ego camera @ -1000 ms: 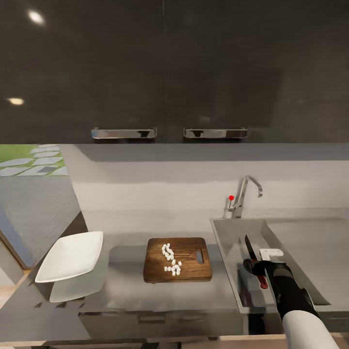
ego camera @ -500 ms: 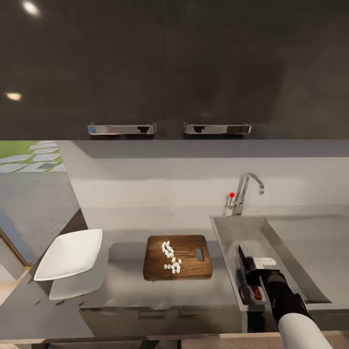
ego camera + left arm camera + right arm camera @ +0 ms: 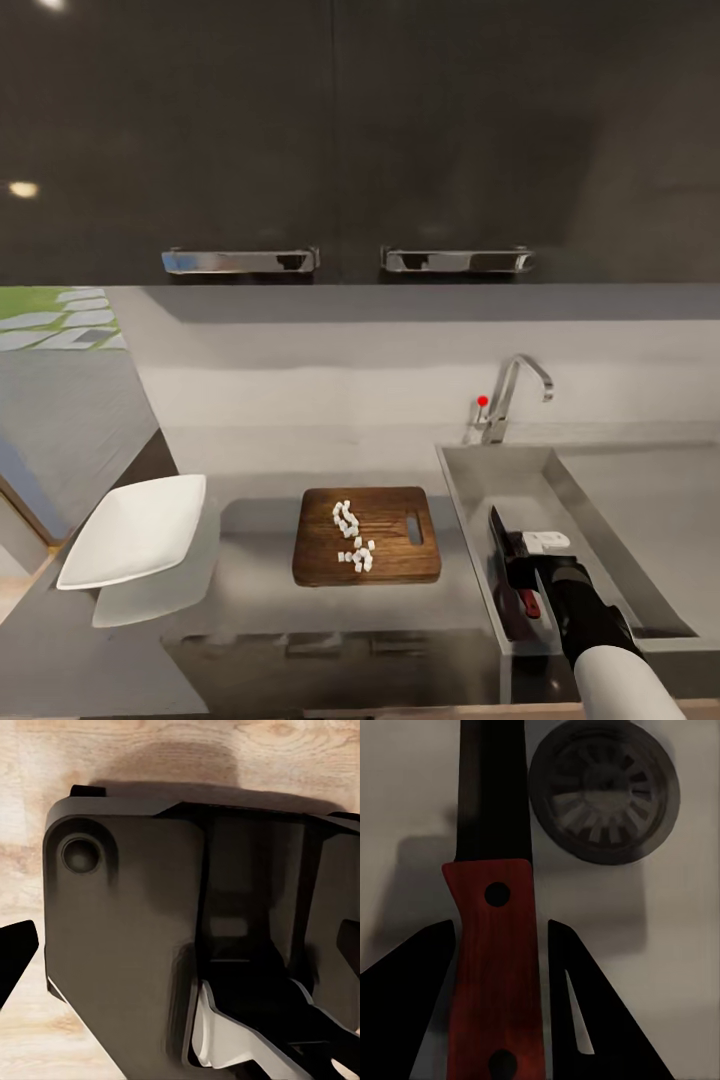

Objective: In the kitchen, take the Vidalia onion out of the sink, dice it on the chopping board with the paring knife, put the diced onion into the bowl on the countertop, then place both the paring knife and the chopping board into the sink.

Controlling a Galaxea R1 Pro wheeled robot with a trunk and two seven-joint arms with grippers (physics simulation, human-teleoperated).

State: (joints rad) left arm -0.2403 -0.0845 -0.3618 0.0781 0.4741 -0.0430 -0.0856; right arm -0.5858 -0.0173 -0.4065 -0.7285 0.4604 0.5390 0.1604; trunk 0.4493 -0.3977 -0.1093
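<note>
In the head view my right gripper (image 3: 520, 572) hangs inside the sink (image 3: 585, 500), near the basin's left wall, shut on the paring knife (image 3: 498, 528). The right wrist view has the orange-red handle (image 3: 495, 967) between the two fingers (image 3: 600, 1020), with the dark blade pointing past the round drain (image 3: 604, 791). The knife's shadow falls on the basin floor. Several white onion dice (image 3: 353, 535) lie on the brown chopping board (image 3: 395, 560), on the countertop (image 3: 260, 590) left of the sink. The white bowl (image 3: 130, 530) stands empty at the far left. My left gripper (image 3: 180, 952) is open over the robot's dark base.
A chrome tap (image 3: 510, 395) with a red-tipped lever stands behind the sink. Glossy black upper cabinets (image 3: 350, 140) hang low over the counter. A flat drainboard (image 3: 665, 520) lies right of the basin. Light wood floor (image 3: 150, 750) shows under the left wrist.
My right gripper has lowered the knife deeper into the basin and slightly leftward, then held nearly still. The head view has shifted a little; board, dice and bowl stay put.
</note>
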